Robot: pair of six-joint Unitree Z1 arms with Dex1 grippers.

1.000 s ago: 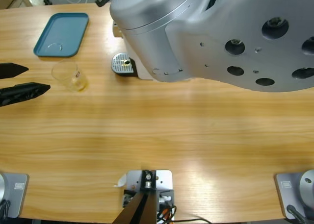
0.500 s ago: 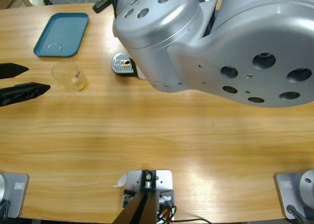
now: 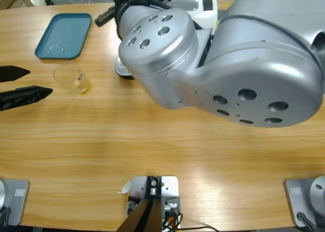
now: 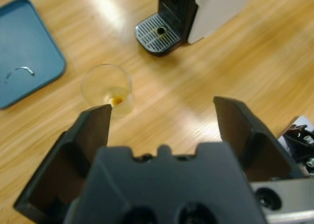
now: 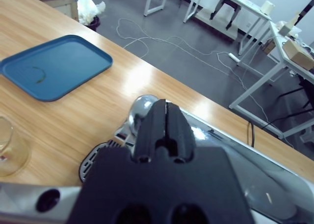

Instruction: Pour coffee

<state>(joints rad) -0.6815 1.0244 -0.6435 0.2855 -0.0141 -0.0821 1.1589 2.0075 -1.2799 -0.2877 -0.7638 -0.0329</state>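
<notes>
Pale wood grain runs the length of the worktop (image 3: 152, 145), with a grey floor, loose white cables and white desk legs showing beyond its far edge in the right wrist view.

At the far left of the high view, the left end effector (image 3: 15, 85) comes in from the side edge with its two black jaws spread wide apart and nothing between them. Its wrist view looks down on the glass (image 4: 107, 89), which stands just past the tip of one jaw without touching it.

Next to the right lies a blue tray (image 3: 64, 35) near the back edge, flat on the wood, with a small pale curl on its surface. In front of it, apart from the tray, stands the small clear glass (image 3: 73, 78), upright. A thin layer of coffee (image 3: 81, 87), pale yellow-brown, sits at its bottom, and a tiny red mark shows on its wall.

Further right is the coffee machine (image 3: 203, 11), white and black, with its grey drip grate (image 4: 158, 34) facing the glass; the glass is near the grate but well clear of it.

Over the machine hangs the right arm's large silver elbow (image 3: 228, 69), filling the upper right of the high view. The right end effector (image 5: 166, 123) has its jaws pressed together with nothing in them, poised above the machine's shiny top (image 5: 140, 109); whether it touches cannot be told.
</notes>
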